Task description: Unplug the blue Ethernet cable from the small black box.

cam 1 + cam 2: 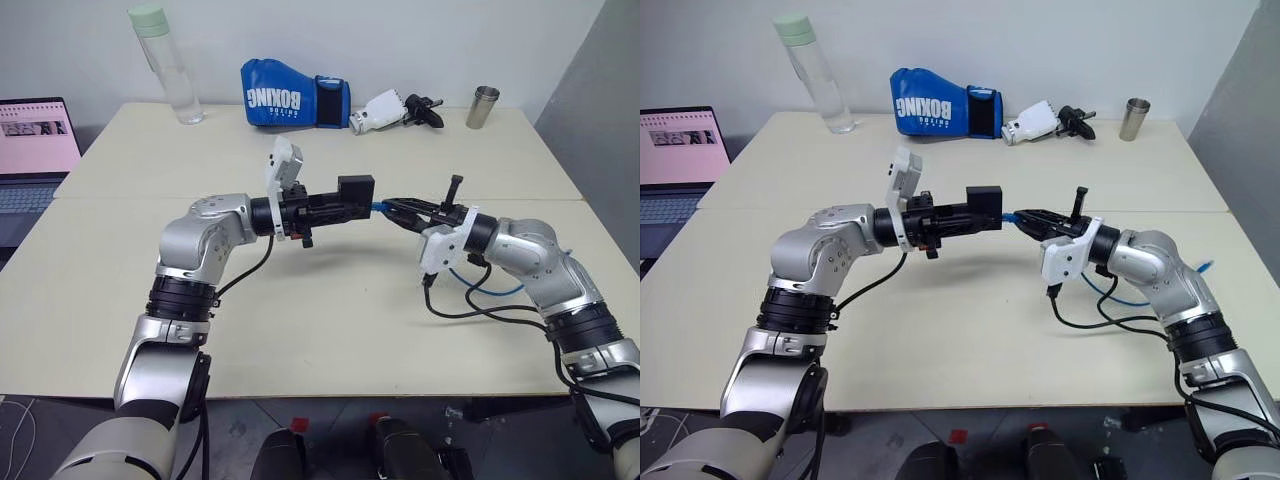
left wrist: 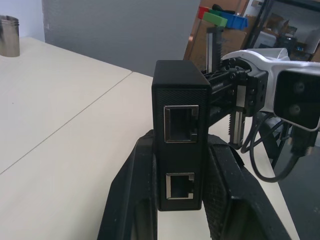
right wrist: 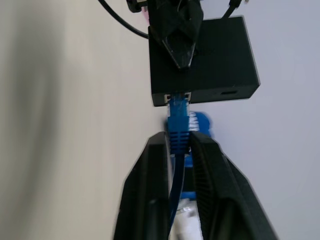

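Pulling the plug without pressing its latch could drag the box loose

Holding the small, flat, matte black plastic box (image 1: 356,190) in mid-air above the pale worktop (image 1: 330,310), the left end effector (image 2: 181,200) has its two black fingers clamped on the box's flat sides, with two empty ports facing its wrist camera. On the far side of the box from that hand, the thin, bright blue Ethernet cable (image 3: 178,131) is still seated in a port, its plug boot sitting between the fingers of the right end effector (image 3: 179,150). Those fingers stand narrow around the boot; whether they press it firmly I cannot tell, so the grip may be loose.

Risks from here, as I judge them:
- If the plug's locking tab is not pressed down, a straight pull would load the box instead of freeing the plug, and the box could twist or slip out of the left grip
- A weak hold on the smooth boot could let the right fingers slide along the cord, leaving the plug in place
- Pulling off-axis from the port could jam the plug or strain the tab
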Action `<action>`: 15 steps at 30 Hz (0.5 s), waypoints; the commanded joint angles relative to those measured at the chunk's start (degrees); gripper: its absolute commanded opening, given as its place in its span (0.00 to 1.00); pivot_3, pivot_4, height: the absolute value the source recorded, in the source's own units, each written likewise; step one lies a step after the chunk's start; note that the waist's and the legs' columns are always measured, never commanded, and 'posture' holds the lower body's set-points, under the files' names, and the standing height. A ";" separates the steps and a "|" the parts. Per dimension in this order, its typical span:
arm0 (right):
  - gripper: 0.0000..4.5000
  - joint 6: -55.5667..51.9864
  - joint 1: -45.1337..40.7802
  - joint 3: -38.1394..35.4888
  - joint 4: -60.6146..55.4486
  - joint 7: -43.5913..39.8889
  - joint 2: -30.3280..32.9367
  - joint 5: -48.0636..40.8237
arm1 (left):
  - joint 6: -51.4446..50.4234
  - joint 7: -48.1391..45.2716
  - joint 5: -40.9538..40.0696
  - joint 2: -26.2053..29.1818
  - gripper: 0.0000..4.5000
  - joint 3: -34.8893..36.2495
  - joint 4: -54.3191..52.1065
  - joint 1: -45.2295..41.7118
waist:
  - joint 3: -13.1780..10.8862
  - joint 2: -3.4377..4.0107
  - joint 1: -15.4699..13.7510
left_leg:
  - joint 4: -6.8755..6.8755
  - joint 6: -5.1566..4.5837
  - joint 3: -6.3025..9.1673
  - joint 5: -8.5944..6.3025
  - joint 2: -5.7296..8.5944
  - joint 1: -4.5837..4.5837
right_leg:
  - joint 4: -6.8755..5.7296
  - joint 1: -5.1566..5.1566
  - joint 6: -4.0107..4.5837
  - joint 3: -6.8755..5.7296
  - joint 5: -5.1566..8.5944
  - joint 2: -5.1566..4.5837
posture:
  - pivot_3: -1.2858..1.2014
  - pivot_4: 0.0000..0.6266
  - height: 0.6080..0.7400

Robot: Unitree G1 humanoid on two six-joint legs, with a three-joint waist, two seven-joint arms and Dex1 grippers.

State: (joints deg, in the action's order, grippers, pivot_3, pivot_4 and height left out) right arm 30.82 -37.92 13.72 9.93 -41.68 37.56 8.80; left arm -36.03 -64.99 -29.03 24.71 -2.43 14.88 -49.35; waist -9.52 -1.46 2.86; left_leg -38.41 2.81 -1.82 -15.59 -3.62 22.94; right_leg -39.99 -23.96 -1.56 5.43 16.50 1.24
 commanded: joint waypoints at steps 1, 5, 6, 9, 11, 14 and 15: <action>0.38 -10.96 0.80 -1.11 -8.65 -9.61 2.82 -10.83 | 1.09 -1.12 -0.22 0.92 0.17 0.96 -0.62 -2.53 | 0.00 0.00 -0.12 | -0.01 0.00 0.02 0.00 0.00 0.00 | 0.00 0.01 0.00 0.00 0.00 0.00 | 0.52 0.24 1.00; 0.58 -28.77 0.48 -4.55 -15.56 -15.00 5.30 -22.19 | 1.33 -2.49 -0.29 1.33 0.17 0.78 -0.23 -2.55 | 0.00 0.00 -0.21 | -0.12 -0.20 0.06 -0.12 0.00 -0.01 | -0.02 0.06 0.00 -0.05 0.00 0.00 | 0.52 0.24 1.00; 0.65 -36.15 -0.16 -5.81 -17.20 -15.83 5.91 -26.73 | 1.38 -2.76 -0.37 1.40 0.17 0.77 -0.16 -2.57 | 0.00 0.01 -0.26 | -0.15 -0.22 0.05 -0.12 0.00 0.00 | -0.03 0.07 0.00 -0.08 0.00 0.01 | 0.52 0.24 1.00; 0.82 -56.64 -3.87 -9.31 -18.63 -15.33 6.33 -38.51 | 0.96 -3.73 -0.96 1.54 0.17 0.82 -0.06 -2.64 | 0.00 0.01 -0.42 | -0.31 -0.22 0.06 -0.13 -0.02 0.01 | -0.03 0.19 0.00 -0.20 0.00 0.01 | 0.52 0.24 1.00; 0.90 -67.03 -6.50 -11.09 -17.87 -15.00 6.14 -44.49 | 0.77 -4.17 -1.37 1.48 0.17 0.97 -0.35 -2.71 | 0.00 0.01 -0.48 | -0.35 -0.24 0.06 -0.14 -0.01 0.00 | -0.06 0.19 0.00 -0.19 0.00 0.00 | 0.52 0.24 1.00; 0.99 -79.35 -10.20 -13.55 -14.57 -14.23 4.74 -51.40 | -0.04 -5.11 -2.11 1.40 0.17 1.06 -0.74 -3.11 | 0.00 0.00 -0.67 | -0.36 -0.27 0.08 -0.16 -0.01 0.01 | -0.07 0.22 0.00 -0.27 0.00 0.01 | 0.52 0.24 1.00; 0.99 -81.46 -10.88 -13.71 -13.77 -14.41 4.45 -52.31 | -0.28 -5.36 -2.25 1.42 0.17 1.06 -0.87 -3.21 | 0.00 0.01 -0.73 | -0.36 -0.28 0.09 -0.16 -0.01 0.02 | -0.06 0.22 0.00 -0.28 0.00 0.02 | 0.52 0.24 1.00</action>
State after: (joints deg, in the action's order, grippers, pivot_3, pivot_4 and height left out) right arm -44.66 -47.10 2.14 -4.85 -56.19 42.35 -39.59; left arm -36.04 -69.40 -29.42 25.65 -2.80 16.05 -50.50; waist -9.53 -1.46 2.13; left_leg -38.77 2.52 -1.73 -15.76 -3.62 22.96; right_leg -40.05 -23.73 -1.56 5.14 16.50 1.27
